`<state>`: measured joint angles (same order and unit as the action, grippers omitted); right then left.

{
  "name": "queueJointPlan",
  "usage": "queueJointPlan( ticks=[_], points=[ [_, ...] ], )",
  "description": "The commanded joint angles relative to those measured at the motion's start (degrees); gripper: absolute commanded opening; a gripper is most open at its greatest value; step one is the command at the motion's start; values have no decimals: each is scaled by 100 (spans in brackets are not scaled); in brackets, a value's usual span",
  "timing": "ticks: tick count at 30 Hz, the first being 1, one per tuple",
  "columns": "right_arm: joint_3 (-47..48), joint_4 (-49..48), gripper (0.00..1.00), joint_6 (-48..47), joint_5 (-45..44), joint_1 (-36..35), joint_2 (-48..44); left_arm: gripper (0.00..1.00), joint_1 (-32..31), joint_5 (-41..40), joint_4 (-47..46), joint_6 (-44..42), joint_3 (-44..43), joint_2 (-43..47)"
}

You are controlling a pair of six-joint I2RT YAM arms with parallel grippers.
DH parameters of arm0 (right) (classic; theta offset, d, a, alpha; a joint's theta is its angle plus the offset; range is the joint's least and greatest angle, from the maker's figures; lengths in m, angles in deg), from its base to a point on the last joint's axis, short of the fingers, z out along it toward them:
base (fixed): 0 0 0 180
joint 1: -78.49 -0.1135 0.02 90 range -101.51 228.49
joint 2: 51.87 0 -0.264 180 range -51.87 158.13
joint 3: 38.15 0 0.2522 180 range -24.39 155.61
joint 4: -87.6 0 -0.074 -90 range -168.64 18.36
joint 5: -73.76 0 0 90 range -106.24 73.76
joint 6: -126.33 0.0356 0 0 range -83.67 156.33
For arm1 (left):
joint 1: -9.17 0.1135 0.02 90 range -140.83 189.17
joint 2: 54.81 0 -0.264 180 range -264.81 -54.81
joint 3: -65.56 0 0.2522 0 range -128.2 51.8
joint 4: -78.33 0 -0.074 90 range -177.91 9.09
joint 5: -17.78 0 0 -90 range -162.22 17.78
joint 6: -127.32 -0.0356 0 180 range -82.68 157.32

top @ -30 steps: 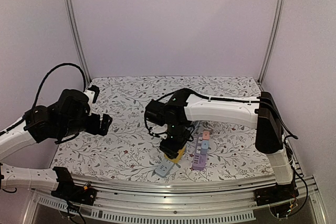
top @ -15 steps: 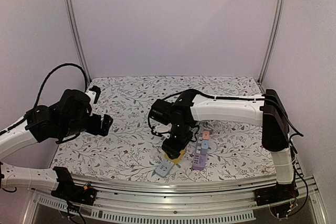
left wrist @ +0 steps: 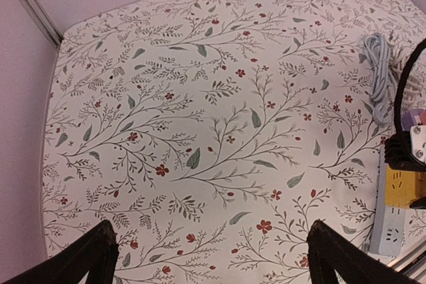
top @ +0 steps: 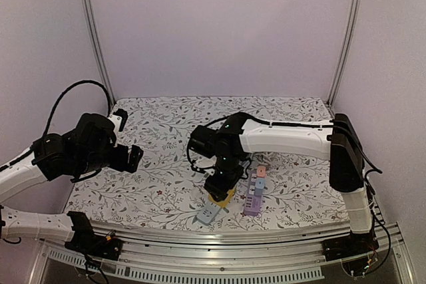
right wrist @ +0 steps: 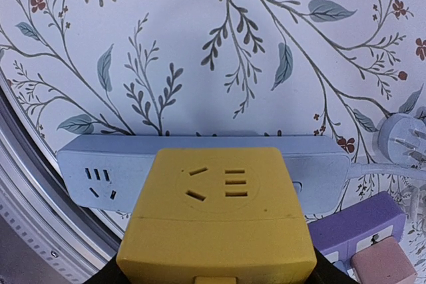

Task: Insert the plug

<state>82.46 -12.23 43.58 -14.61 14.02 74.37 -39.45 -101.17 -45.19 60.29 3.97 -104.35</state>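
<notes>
My right pincer (top: pixel 218 187) is clenched on the yellow plug (right wrist: pixel 216 211). In my right wrist view the block fills the lower middle, its socket face turned toward the camera, and the dark tips of my fingers just show at its bottom corners. The plug hangs over the grey-blue power strip (right wrist: pixel 200 164), which lies across the floral table (top: pixel 160 184) near the front edge. The plug covers the middle of the strip, and a free socket shows at the strip's left end. I cannot tell whether the plug's underside touches the strip or sits just above it.

To the right of the strip lies a white plug (right wrist: pixel 399 139), prongs up, with its lead running to the strip's end. Below that are a purple strip (right wrist: pixel 353 227) and a pink block (right wrist: pixel 383 267), plugged into the strip.

My left pincer (left wrist: pixel 212 231) is released, with its two dark fingers spread wide. It hovers above bare tablecloth on the left side, well apart from the strip. At the right edge of my left wrist view I see a coiled grey cable (left wrist: pixel 378 64).
</notes>
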Motion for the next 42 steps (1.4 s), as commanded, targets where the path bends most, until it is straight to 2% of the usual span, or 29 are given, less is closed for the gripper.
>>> queueJointPlan(
  ticks=[1,10,13,14,18,20,26,27,28,29,31,42],
  points=[
    [-458,376,0,-51,501,-147,1250,100,-86,-41,-9,-20,73,55],
    [-224,504,0,191,517,-170,1207,100,-95,-17,-11,-31,76,76],
    [11,432,4,297,394,-166,1138,99,-95,7,-17,-44,72,67],
    [99,413,10,309,399,-171,1113,99,-95,19,-15,-38,72,65],
    [292,356,45,371,263,-164,977,99,-95,37,-26,-52,85,94],
    [301,322,55,434,19,-171,882,99,-95,61,-38,-62,81,106],
    [328,318,72,532,-600,-170,558,99,-95,130,-70,-87,94,85],
    [362,338,78,560,-688,-170,504,99,-95,141,-78,-89,91,74],
    [406,327,90,622,-755,-171,422,99,-95,158,-78,-94,90,63],
    [414,279,96,654,-796,-165,359,99,-95,168,-76,-96,90,58],
    [453,159,99,710,-843,-171,125,100,-95,179,-78,-94,90,57],
    [595,50,99,926,-1122,-167,-498,99,-117,197,-85,-108,99,58]
  ],
)
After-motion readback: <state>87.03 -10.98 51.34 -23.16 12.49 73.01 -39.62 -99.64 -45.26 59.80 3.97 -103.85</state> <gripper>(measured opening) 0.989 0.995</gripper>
